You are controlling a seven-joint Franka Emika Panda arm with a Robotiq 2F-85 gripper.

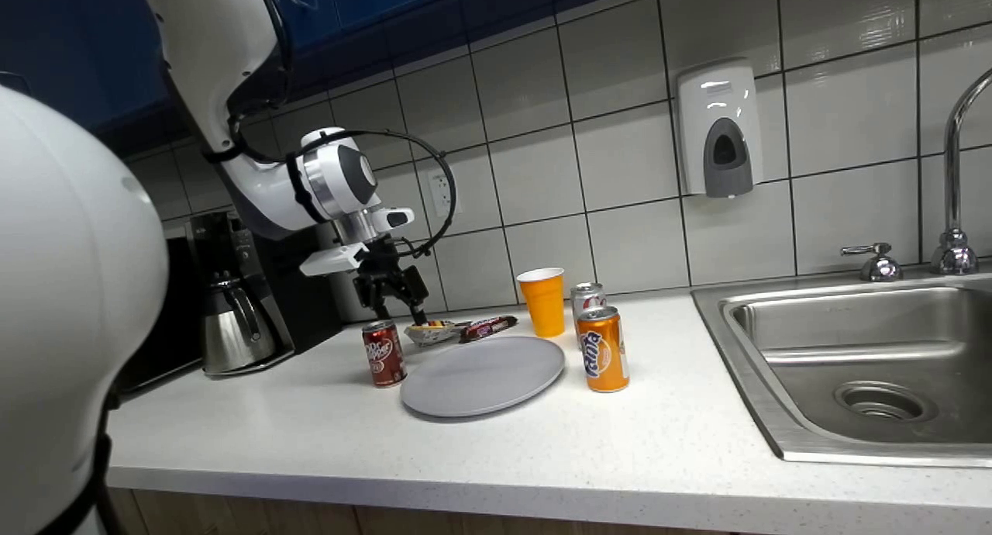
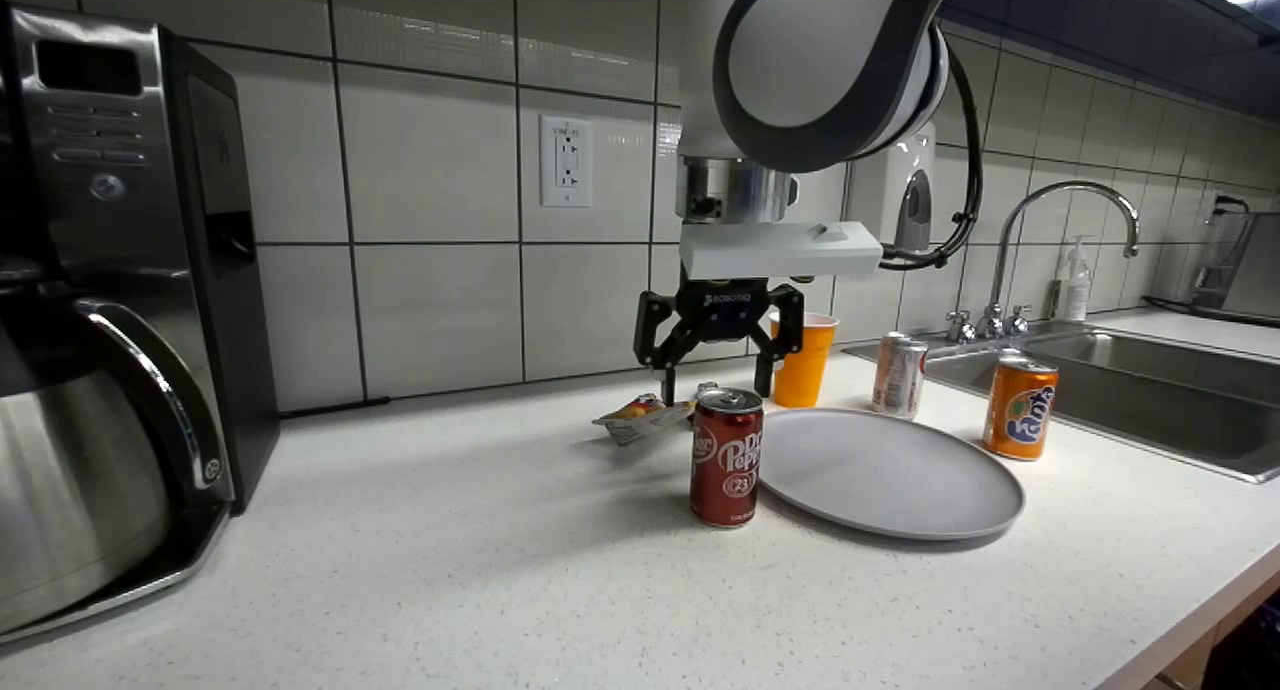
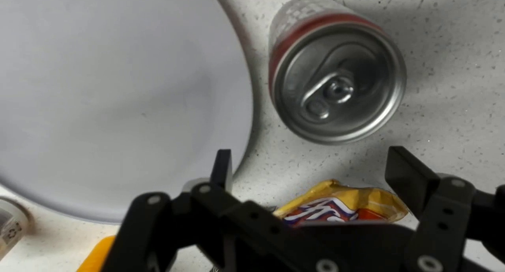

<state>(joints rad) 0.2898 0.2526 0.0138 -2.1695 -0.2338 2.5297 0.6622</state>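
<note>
My gripper [image 2: 716, 380] hangs pointing down over the white counter [image 2: 450, 570], its fingers [image 3: 408, 177] spread wide; nothing caught between them that I can see, so call it released. Closest to it: the Dr Pepper can [image 2: 726, 460] and the yellow snack bag [image 3: 339, 203]. Can is upright on its flat base, tab up, steady without me holding it. Bag lies flat, I'd guess because a limp packet won't stand. Gray plate [image 1: 484, 376] sits flat too, the can just beside its rim, thin strip of counter between. Candy wrapper [image 1: 488, 328] lies by the bag; orange cup [image 1: 542, 306], Fanta can [image 1: 604, 353] and silver can [image 1: 587, 295] all stand on their bases around the plate

Relative to my hand: wrist view puts the can just past the fingertips, within their span sideways but not in the gap, and it looks apart from both. The bag is under the gap, partly hidden by my own gripper; whether a tip touches it, can't tell. In both exterior views the can stands nearer the camera than my fingertips, with the bag behind it
</note>
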